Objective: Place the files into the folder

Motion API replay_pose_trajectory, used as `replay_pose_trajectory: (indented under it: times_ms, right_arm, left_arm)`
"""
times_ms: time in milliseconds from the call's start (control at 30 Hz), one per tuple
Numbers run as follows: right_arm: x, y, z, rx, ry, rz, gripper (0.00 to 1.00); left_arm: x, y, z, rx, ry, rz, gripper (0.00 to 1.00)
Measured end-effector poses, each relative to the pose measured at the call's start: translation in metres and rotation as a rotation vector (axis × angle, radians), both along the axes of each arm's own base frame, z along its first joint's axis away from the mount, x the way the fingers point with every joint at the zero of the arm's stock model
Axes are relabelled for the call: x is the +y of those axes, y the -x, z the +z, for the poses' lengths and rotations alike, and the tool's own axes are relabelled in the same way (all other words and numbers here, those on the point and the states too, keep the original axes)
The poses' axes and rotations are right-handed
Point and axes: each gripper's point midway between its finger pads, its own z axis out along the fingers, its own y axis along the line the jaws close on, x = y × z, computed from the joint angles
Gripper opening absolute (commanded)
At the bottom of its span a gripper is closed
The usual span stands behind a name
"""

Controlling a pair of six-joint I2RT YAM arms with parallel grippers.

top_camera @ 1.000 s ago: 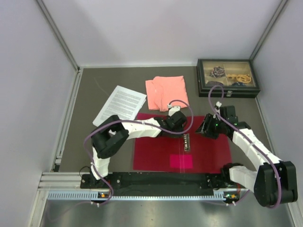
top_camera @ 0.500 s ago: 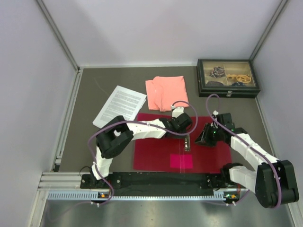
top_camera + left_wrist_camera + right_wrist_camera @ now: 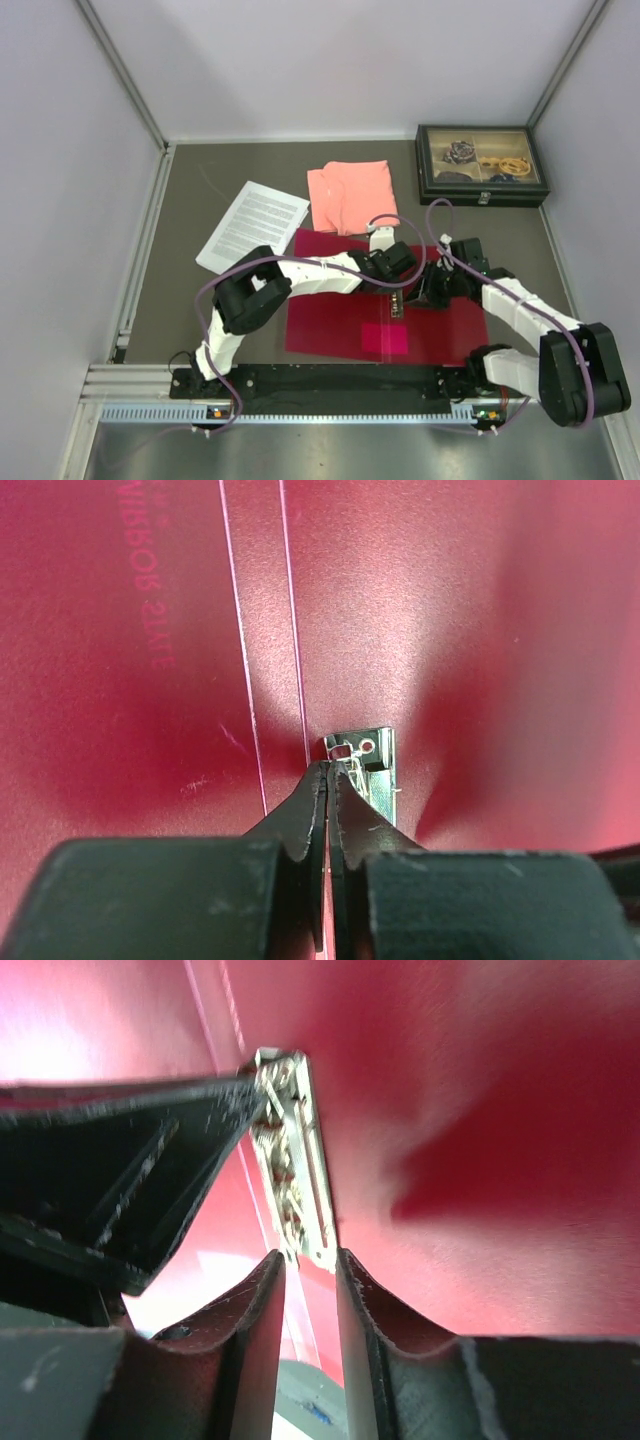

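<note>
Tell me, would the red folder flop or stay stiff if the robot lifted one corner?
Probably floppy: the folder looks like a thin sheet lying flat, with crease lines down its middle. Likely slippery too, since its surface shines in the left wrist view. Its metal clip may make the middle sag.

Pretty much all red folder (image 3: 480,630) here, with two thin crease lines (image 3: 240,630) running down toward the metal clip (image 3: 368,760). The left gripper (image 3: 327,775) is pinched closed, tips right at the clip's left corner. Faint mirrored lettering (image 3: 145,580) sits up-left of the clip.
</note>
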Motion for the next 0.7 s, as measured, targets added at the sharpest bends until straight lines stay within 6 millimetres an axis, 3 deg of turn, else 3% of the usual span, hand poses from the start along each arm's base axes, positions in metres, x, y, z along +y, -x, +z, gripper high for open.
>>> replay_pose_trajectory:
  times_ms: [400,700]
  right_arm:
    - [0.03,0.025,-0.008,0.031,-0.048,0.156,0.27]
    - [0.036,0.022,-0.01,0.017,-0.055,0.175,0.23]
  left_arm:
    - [0.004,-0.003,0.0,0.003,0.007,0.07,0.0]
    - [0.004,-0.003,0.0,0.013,0.019,0.097,0.0]
